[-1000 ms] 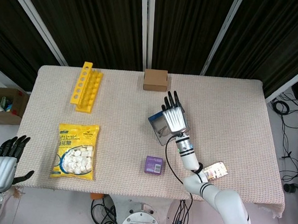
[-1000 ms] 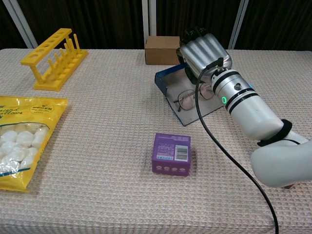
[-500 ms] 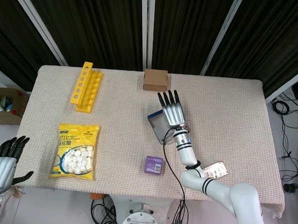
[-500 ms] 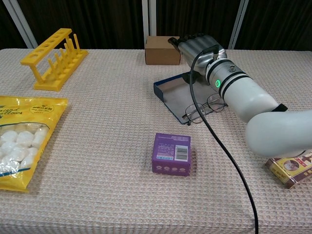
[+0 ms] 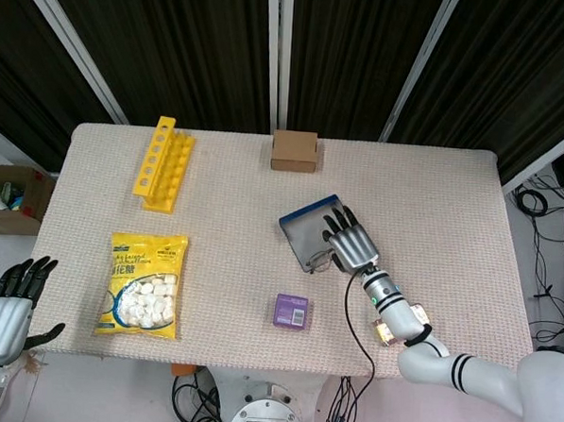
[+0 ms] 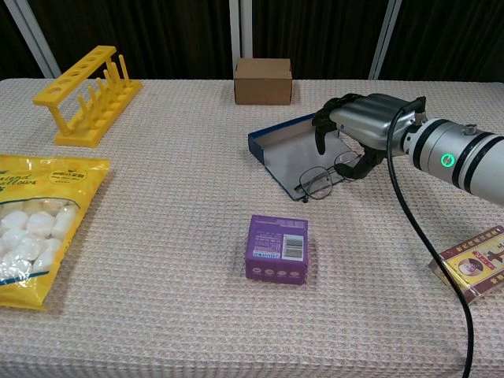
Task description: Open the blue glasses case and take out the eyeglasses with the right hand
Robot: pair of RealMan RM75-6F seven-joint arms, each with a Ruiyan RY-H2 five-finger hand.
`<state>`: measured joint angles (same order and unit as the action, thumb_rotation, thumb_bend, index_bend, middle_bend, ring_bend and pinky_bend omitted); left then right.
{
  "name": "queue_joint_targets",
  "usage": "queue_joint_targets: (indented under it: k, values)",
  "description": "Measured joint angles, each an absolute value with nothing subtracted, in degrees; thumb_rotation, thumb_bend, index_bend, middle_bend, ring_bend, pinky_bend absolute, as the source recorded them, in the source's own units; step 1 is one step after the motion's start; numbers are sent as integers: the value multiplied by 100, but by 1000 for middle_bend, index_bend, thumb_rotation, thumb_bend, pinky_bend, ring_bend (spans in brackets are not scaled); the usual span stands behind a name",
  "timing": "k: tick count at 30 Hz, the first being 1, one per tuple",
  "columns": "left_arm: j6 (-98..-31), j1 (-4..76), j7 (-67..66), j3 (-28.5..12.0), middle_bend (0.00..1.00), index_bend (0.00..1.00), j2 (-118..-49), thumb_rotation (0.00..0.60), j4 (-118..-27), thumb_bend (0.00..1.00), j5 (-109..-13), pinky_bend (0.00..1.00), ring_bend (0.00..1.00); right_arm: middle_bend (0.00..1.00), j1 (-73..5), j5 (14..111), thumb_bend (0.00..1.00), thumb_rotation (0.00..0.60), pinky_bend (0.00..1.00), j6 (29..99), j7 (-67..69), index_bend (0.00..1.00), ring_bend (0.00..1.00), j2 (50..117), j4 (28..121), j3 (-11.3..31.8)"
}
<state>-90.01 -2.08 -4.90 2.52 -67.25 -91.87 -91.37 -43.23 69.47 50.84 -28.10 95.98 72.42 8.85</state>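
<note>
Lying in open blue case [image 6: 277, 147], eyeglasses [image 6: 324, 178] — r. robot hand [image 6: 361, 126] above, fingers curled, grip unclear

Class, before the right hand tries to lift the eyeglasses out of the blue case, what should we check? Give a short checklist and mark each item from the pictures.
1. Blue glasses case open: ok, it lies flat with the lid back.
2. Eyeglasses reachable: ok, they lie at the case's near edge, partly over it.
3. Right hand in place: ok, it is above the case with fingers curled down beside the eyeglasses.
4. Firm hold on the frame: cannot tell, the thumb is near a lens but contact is not clear.
5. Lifting path free: ok, the purple box sits nearer the camera, apart from the case.
6. Left hand out of the way: ok, off the table's corner.
</note>
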Motion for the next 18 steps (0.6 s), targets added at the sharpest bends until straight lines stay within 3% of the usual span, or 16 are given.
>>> queue_joint_targets:
  k: [18]
  values:
    - [-9056, -256, -533, 240, 65, 73, -6693, 600, -9233, 125, -9112, 105, 45, 207, -4409, 7335, 370, 600, 0, 5113, -2333, 518, 0, 9947, 6520, 745]
